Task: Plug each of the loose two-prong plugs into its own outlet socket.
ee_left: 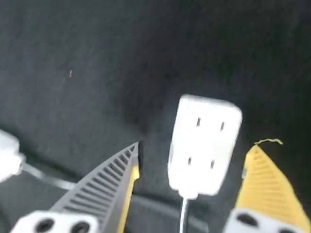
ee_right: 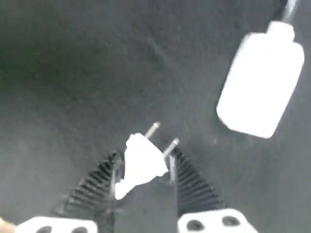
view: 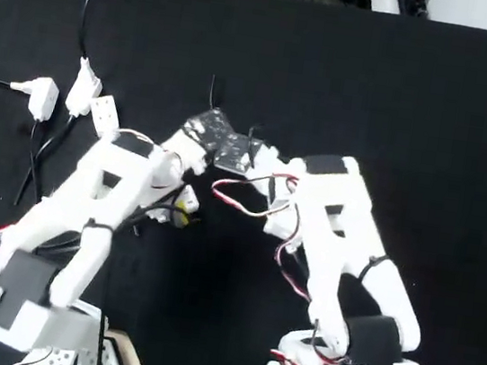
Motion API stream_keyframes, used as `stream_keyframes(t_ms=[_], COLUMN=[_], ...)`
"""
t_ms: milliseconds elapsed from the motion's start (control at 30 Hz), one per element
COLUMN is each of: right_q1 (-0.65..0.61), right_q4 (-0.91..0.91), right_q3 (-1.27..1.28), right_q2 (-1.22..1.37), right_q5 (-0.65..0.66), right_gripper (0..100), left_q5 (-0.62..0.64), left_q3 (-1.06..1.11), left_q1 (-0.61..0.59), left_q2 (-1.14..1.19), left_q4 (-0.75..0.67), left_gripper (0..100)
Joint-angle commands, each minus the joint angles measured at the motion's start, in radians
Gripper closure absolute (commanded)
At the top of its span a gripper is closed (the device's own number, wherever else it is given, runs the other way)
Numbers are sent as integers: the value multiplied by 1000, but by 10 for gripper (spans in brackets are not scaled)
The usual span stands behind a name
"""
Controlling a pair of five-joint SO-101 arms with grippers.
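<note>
Right wrist view, white two-prong plug (ee_right: 142,162) between fingers (ee_right: 194,191), silver prongs (ee_right: 152,129)

No lettering, number or sign can be read on the outlet (ee_left: 204,145), the plug (ee_right: 141,162), or elsewhere.

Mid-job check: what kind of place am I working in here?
Likely a robotics test bench rather than a home: a table draped in black cloth, a white outlet block on a cord, and a two-prong plug pinched in the right gripper.
</note>
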Motion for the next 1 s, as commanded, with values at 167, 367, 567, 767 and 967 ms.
stream_keyframes(t_ms=[167, 367, 567, 767, 967], right_q1=[-92, -54, -40, -37, 40], right_q4=[97, 236, 63, -98, -81], right_q3=[2, -59, 73, 128, 53], right_q2=[-24, -137, -168, -170, -170], right_q5=[18, -147, -391, -643, -825], right_gripper=[712, 712, 712, 712, 712], left_q5=[17, 20, 21, 140, 318], left_q3=[59, 277, 444, 453, 450], left_q1=[-68, -153, -160, -232, -334], left_q2=[-407, -565, -626, -658, -660], left_q4=[167, 86, -2, -5, -5], left_gripper=[668, 668, 668, 668, 668])
